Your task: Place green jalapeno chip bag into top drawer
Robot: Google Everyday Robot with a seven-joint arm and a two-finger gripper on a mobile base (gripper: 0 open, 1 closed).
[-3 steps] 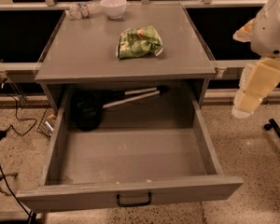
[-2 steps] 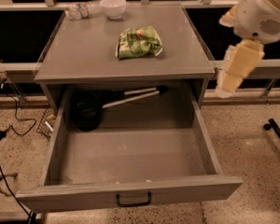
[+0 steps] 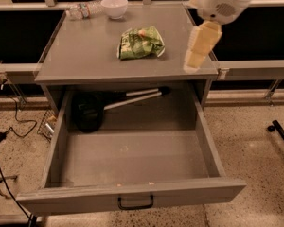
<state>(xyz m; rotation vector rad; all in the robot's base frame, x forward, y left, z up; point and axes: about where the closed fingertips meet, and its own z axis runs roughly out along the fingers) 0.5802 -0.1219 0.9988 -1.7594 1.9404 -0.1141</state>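
The tabletop (image 3: 85, 56) is the flat grey top of a cabinet. Below its front edge the top drawer (image 3: 132, 193) stands pulled well out, its front panel with the black handle (image 3: 136, 203) nearest the camera. The drawer floor is bare toward the front. At the back, under the tabletop's front edge, lies a black long-handled utensil (image 3: 87, 112), head to the left and pale handle running right.

The end effector (image 3: 193, 65) hangs from the white wrist over the tabletop's right edge, its tip close to the front right corner, pointing down and slightly leftward. It carries nothing. Whether it is spread or pressed together cannot be told from this angle.

The green jalapeno chip bag (image 3: 140, 43) lies flat on the tabletop, a little right of centre and nearer the front edge than the far, apart from everything else. Its long axis runs roughly parallel to the front edge. From the end effector it lies toward the left edge and slightly farther back, near but not touching. So the coming reach probably goes left and back before descending, and a grip across the bag's short width looks most natural.

At the far edge sit a white bowl (image 3: 114, 6) and, just left of it, a clear water bottle (image 3: 83, 10) on its side, both well away from the bag.
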